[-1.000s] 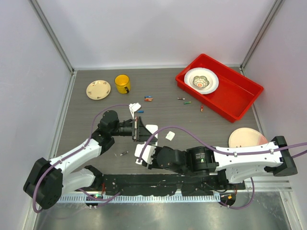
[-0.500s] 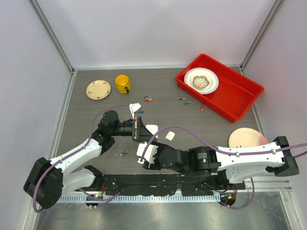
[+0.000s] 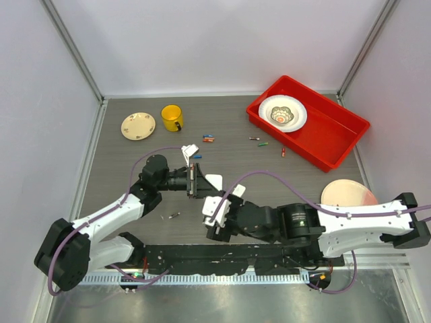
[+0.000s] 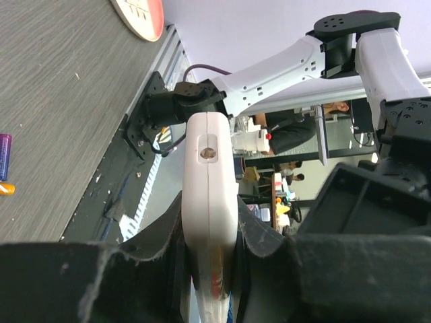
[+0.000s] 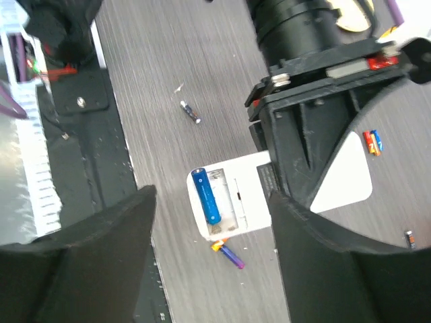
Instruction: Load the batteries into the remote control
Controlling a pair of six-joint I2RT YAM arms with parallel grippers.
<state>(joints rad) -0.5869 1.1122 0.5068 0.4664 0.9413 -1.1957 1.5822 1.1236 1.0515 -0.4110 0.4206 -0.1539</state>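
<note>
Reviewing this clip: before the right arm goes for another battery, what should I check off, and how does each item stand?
1. Left gripper shut on the remote control: ok.
2. Blue battery lying in its slot: ok.
3. Second slot filled: not ok, it is empty.
4. Right gripper open, nothing in it: ok.
5. Spare close by: ok, a purple battery lies on the table beside the remote control's end.
6. Blue battery's polarity: cannot tell.
</note>
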